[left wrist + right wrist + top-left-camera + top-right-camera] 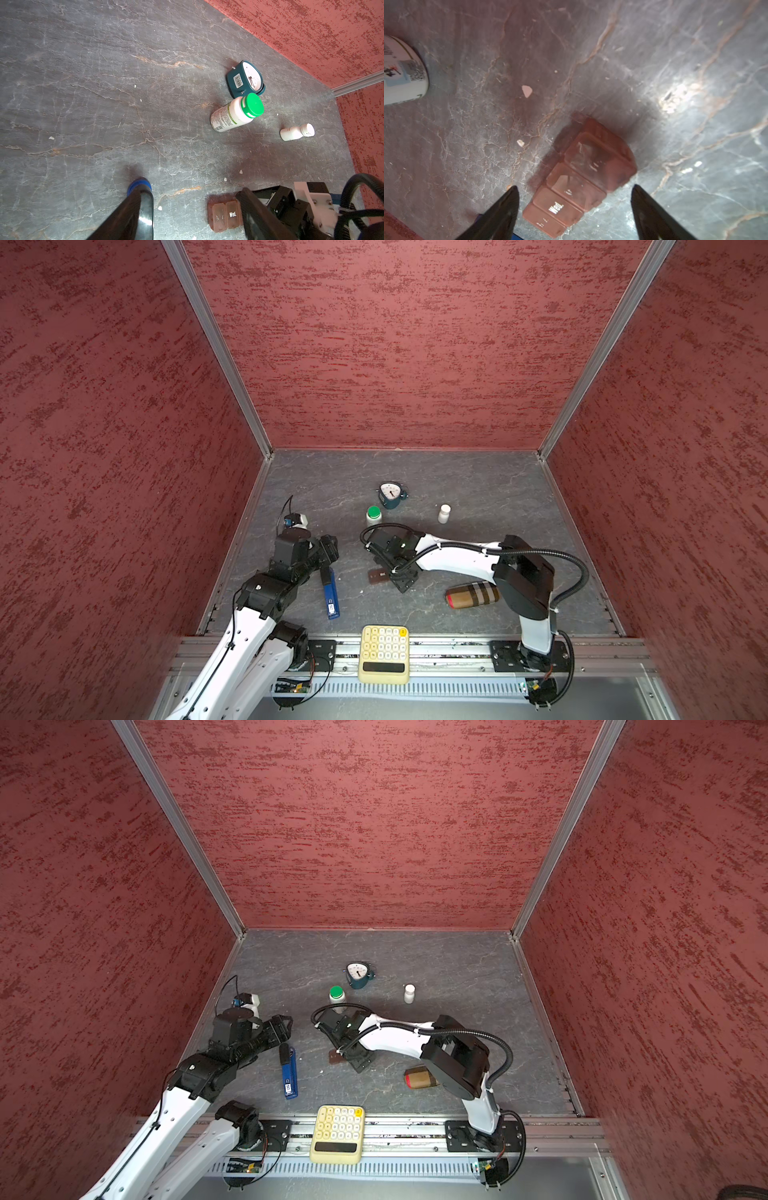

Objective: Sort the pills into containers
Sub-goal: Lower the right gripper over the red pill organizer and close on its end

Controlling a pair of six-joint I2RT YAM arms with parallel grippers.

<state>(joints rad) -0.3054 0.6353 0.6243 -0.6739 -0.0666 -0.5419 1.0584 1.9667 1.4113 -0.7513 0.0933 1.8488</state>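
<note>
A: Grey veined desk point(478, 489), red walls round it. L to R pls, what was on the left?

B: The left end effector point(330, 548), well above the desk, jaws apart, nothing btwn them. Just below it in both top views lay a blue oblong thing point(331, 601) w/ a black far end. One finger point(133, 216) sat over that end. Not touching.

A: Middle?

B: An upright white bottle w/ green cap point(373, 514). A teal clock point(390, 494) stood just behind it, dial visible. A yellow calculator point(384, 653) lay at the desk's front edge.

A: And the containers?

B: The containers point(376, 576) lay flat on the desk, about centre, in front of that bottle. Brown strip, square lids in a row, "Wed." readable on one. Its right part was hidden under the right arm in both top views.

A: What about the other arm's tool?

B: The right end effector point(575, 188) hung over the strip, fingers spread wide, one each side of it, gripping nothing. No contact seen in the right wrist view.

A: Further right?

B: A small all-white bottle point(444, 514), upright, well apart from the rest. A tan plaid case point(471, 594) lay on its side, partly under the right arm. Also a few pale bits point(527, 90) on the desk near the strip, too small to ID.
</note>
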